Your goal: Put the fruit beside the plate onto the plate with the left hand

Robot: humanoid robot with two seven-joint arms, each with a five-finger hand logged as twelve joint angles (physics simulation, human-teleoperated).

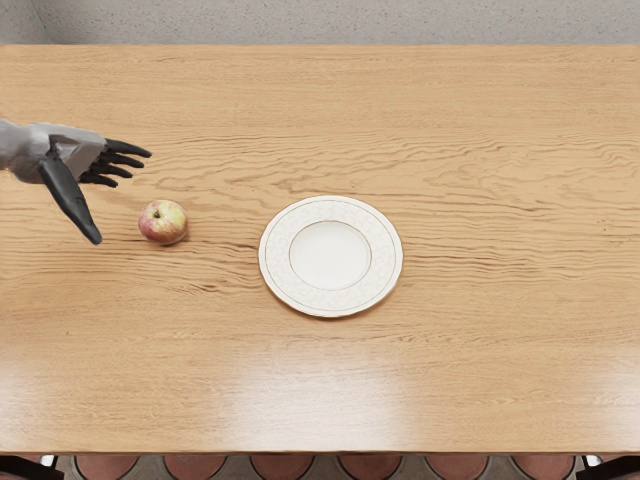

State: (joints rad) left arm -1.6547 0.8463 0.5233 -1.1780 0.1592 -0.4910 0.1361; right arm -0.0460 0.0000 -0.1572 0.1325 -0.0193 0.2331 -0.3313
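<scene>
A red-and-yellow apple [163,221] lies on the wooden table, a short way left of the white plate [280,270]. Nothing lies on the plate. My left hand [95,185] comes in from the left edge and hovers just left of the apple and slightly behind it. Its dark fingers are spread, the thumb pointing down toward the table, and it holds nothing. A small gap separates the hand from the apple. The right arm does not show.
The wooden table [480,150] fills almost the whole view, its front edge near the bottom. A grey wall strip runs along the top, and reddish floor tiles peek out below the front edge.
</scene>
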